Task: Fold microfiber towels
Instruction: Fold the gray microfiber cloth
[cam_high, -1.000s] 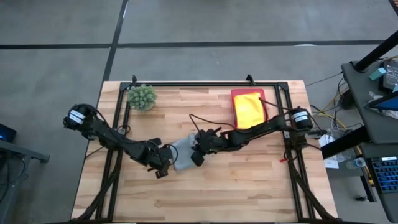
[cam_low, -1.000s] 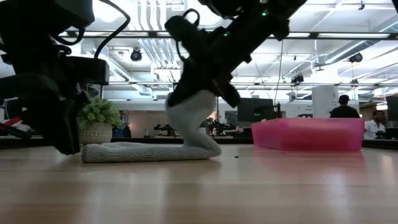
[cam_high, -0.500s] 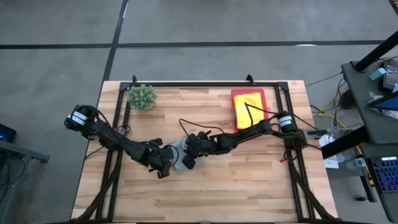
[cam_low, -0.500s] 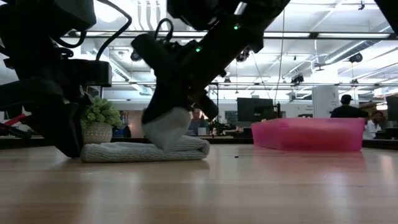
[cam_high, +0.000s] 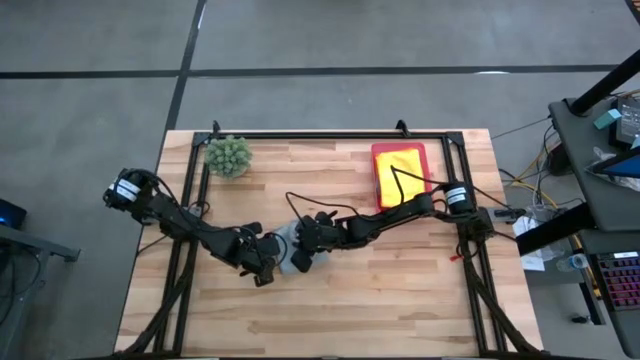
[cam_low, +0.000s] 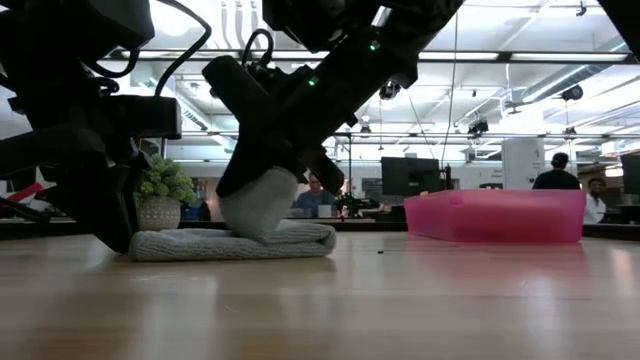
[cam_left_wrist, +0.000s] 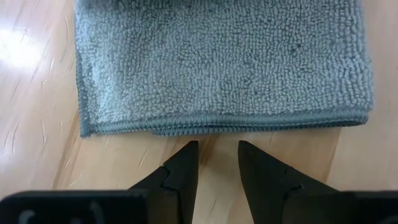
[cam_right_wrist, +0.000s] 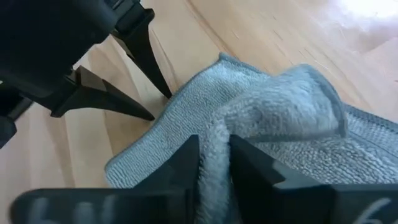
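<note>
The grey towel (cam_high: 287, 250) lies mid-bench on the pale wooden planks, a nubby, looped microfiber with a stitched hem. From the low view it is a flat, doubled slab (cam_low: 230, 243) with one soft hump drawn up and over toward its left half.

The right end effector (cam_right_wrist: 214, 171) has that hump: its two dark fingers sit close together with a fold of grey pile pinched between them, and the cloth bulges out rounded on both sides of the pinch. In the high view it (cam_high: 305, 252) sits over the right part of the towel, with the arm stretching back to the right.

The left end effector (cam_left_wrist: 216, 163) is just off the towel's hemmed edge, fingertips down near the wood, narrowly parted with bare bench showing in the gap, gripping nothing. In the high view it (cam_high: 263, 268) is at the towel's left-near side.

Far right on the bench, a yellow towel (cam_high: 398, 175) rests in the pink tray (cam_high: 377, 150), a flat rectangle with translucent walls. At the far left sits a spiky, ball-shaped green plant (cam_high: 228, 156) in a small pot. People (cam_low: 552, 172) are in the room behind.
</note>
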